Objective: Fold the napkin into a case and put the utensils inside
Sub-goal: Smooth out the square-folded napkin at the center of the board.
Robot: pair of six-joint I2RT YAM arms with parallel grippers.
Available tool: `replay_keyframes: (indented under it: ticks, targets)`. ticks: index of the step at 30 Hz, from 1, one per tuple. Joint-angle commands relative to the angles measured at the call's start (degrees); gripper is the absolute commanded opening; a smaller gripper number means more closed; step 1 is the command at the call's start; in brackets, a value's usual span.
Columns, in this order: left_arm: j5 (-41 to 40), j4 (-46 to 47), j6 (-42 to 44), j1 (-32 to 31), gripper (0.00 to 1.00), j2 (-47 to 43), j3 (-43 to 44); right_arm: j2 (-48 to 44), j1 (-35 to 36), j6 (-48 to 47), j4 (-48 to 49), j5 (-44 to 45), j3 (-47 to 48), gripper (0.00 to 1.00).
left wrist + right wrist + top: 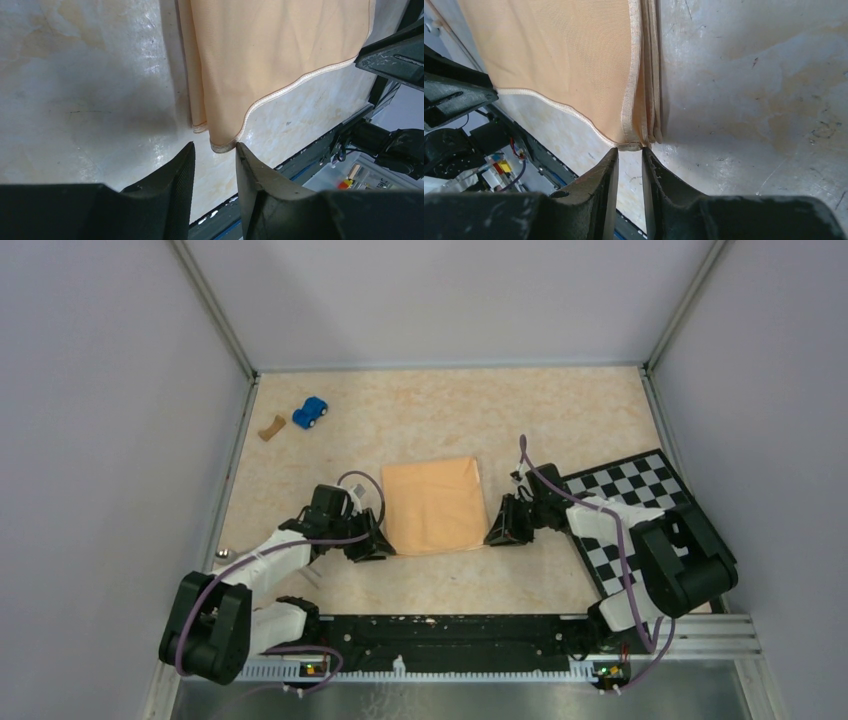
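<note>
Taking both near corners evenly is what this fold is calling for, each claw biting the whole stack of hemmed layers before any lift. The napkin [432, 505] is lying flat in the middle of the surface [560, 420], the left claw [215, 148] standing part-open astride its near-left corner without pinching it. The right claw [629, 152] is showing only a slim gap at the near-right corner; whether it is nipping cloth cannot be told.

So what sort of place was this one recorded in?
Probably a lab robot test cell: plain grey panel walls box in a marbled tabletop, a black-and-white checkerboard lies on it, and a metal mounting rail runs along the near edge.
</note>
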Motion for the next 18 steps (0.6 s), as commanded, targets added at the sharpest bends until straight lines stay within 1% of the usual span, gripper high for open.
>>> replay_keyframes:
  ticks: [1,3,5,7,9,12,15,18]
  targets:
    - [0.64,3.22,0.05,0.05,0.40,0.27,-0.54,0.56,0.65,0.94,2.74,-0.74,0.14,0.23]
    - [0.86,3.60,0.00,0.05,0.40,0.75,-0.69,0.79,0.74,0.75,2.00,-0.61,0.35,0.23]
    - [0.97,3.60,0.12,0.05,0.42,0.94,-0.71,0.68,0.74,-0.32,0.21,0.06,0.37,0.29]
    - [1.15,3.71,0.33,0.05,0.43,0.84,-0.94,-0.11,0.74,-0.78,-0.02,0.58,-0.33,0.32]
    - [1.09,3.88,0.40,0.05,0.43,0.75,-1.29,0.05,0.71,-0.99,0.22,1.17,-0.55,0.32]
    - [0.81,3.99,0.34,0.05,0.41,0.75,-1.46,1.13,0.73,0.47,2.63,0.07,-0.95,0.32]
    - [0.64,4.15,0.36,0.05,0.39,0.59,-1.50,1.41,0.91,0.57,2.58,-0.36,-0.77,0.31]
    - [0.89,4.28,0.45,0.05,0.38,0.55,-1.50,-0.45,0.90,0.18,0.99,0.67,-0.69,0.35]
